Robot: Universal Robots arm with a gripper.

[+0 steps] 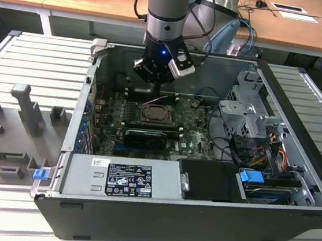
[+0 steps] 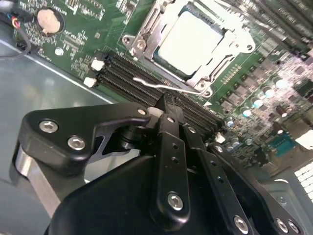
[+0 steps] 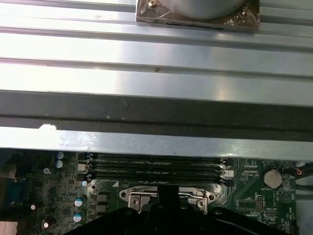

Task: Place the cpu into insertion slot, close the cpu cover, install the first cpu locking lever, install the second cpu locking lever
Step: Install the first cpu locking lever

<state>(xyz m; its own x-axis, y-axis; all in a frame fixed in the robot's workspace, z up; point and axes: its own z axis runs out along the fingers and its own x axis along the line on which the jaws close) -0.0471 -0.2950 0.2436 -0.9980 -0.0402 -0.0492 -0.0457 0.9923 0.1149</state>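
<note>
Hanging over the open computer case (image 1: pixel 295 170), the claw (image 1: pixel 155 86) sits just above the green motherboard (image 1: pixel 192 127), near the case's far wall. In the second wrist view its black fingers (image 2: pixel 168 122) are drawn together into a single narrow ridge with no gap that I can make out, and nothing is pinched between them. Their tips point at a thin silvery locking lever (image 2: pixel 168 87) that stands raised from the corner of the socket, angled out over the memory slots; whether they actually touch the wire I cannot tell from here.

The cpu (image 2: pixel 191 40) lies flat in the insertion slot (image 2: pixel 146 36), its pale metal face bright under the light. The cpu cover (image 2: pixel 215 61) looks to be folded down around it, so the chip shows through the cover's square window. Long black memory slots (image 2: pixel 127 71) run between the socket and the claw, and a round coin battery (image 2: pixel 50 19) sits on the board off to one side.

Inside the case, towards the exterior view's right, a grey drive cage (image 1: pixel 249 116) holds bundled cables, and a grey power supply (image 1: pixel 122 177) fills the near wall. The case rests on a ribbed metal tabletop (image 1: pixel 33 65).
</note>
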